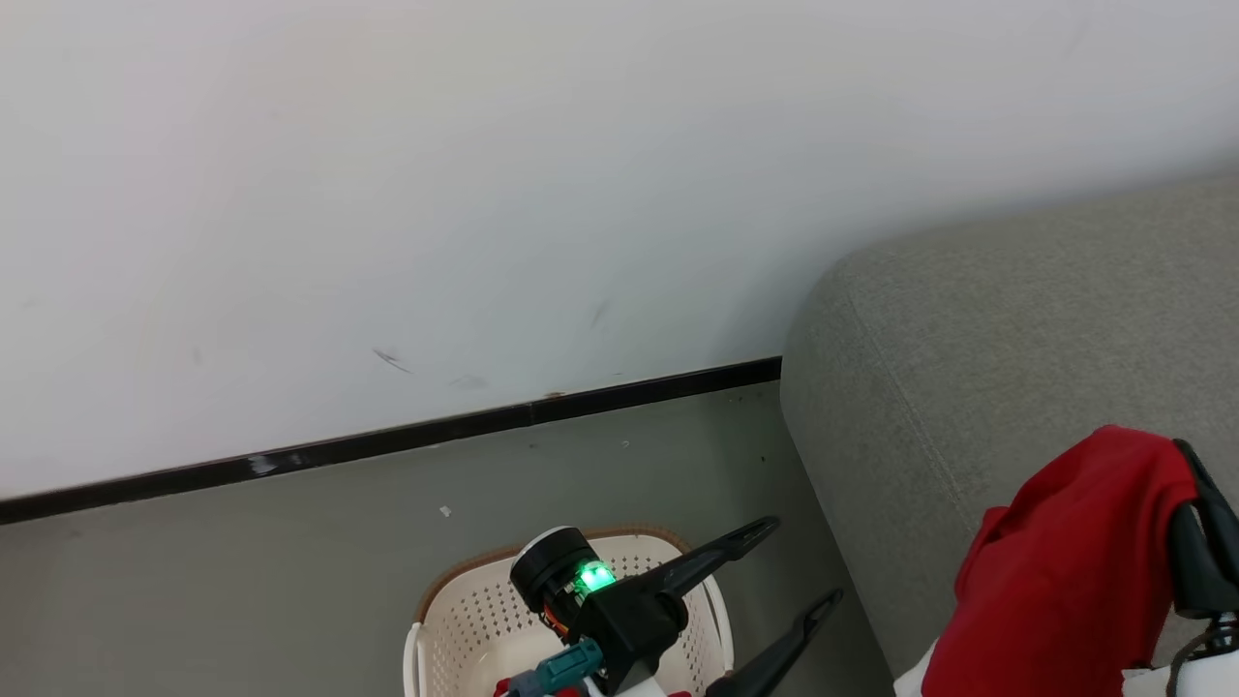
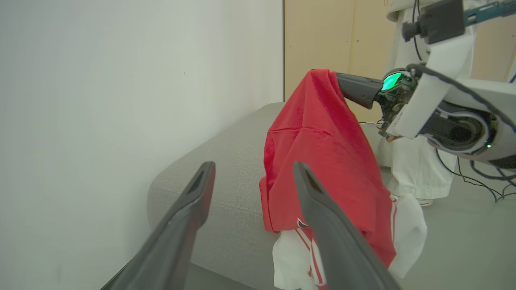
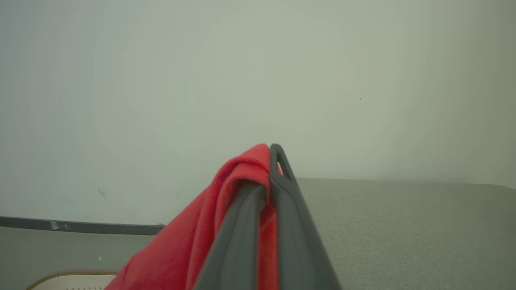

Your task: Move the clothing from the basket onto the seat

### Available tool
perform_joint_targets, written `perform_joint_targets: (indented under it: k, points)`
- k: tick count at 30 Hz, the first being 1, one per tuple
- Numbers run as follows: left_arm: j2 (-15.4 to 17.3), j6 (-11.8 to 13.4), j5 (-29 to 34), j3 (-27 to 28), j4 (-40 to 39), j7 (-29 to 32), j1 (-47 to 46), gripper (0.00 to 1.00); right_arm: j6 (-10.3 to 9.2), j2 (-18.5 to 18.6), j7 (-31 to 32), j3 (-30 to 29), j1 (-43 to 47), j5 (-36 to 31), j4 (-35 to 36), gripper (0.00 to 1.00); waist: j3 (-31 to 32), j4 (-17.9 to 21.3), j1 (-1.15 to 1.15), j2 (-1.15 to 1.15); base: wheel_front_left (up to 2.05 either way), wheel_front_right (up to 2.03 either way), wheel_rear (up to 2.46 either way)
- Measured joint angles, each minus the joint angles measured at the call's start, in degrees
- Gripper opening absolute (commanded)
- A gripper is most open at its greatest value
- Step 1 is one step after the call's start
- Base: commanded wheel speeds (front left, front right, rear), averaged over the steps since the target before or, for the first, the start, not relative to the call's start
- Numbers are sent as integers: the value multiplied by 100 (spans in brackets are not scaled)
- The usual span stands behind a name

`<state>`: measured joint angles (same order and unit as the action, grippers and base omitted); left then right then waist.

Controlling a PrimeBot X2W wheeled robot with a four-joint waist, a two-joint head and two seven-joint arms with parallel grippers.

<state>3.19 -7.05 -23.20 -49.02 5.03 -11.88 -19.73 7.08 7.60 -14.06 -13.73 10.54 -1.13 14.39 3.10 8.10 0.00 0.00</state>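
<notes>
My right gripper (image 1: 1189,460) is shut on the clothing (image 1: 1065,571), a bright red garment with white, red-striped parts. It hangs from the closed fingertips (image 3: 274,151) in front of the seat (image 1: 1016,329), a grey sofa. In the left wrist view the garment (image 2: 322,153) drapes down from the right gripper (image 2: 342,82), its white end low beside the sofa's front (image 2: 225,169). My left gripper (image 1: 803,563) is open above the basket (image 1: 455,586), with nothing between its spread fingers (image 2: 254,169). A scrap of red (image 1: 498,687) shows at the basket's near edge.
A white wall with a black skirting board (image 1: 387,440) runs behind the grey floor (image 1: 242,581). The basket stands on the floor just left of the sofa's rounded corner. A person's pale trouser legs (image 2: 415,169) and trailing cables (image 2: 483,185) are beyond the sofa.
</notes>
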Motion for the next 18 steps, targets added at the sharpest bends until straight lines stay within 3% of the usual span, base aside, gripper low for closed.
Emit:
perform_joint_targets:
  k: [10,18]
  points:
    - [-5,0,0,-21,86,-33,-1,100,0,194,198,975,-73,282,-23,0,-75,474,0,0,0,0,0]
    - [135,147,22,272,125,-80,0,100,0,702,628,1441,-1266,1051,-443,0,-228,793,0,0,0,0,0]
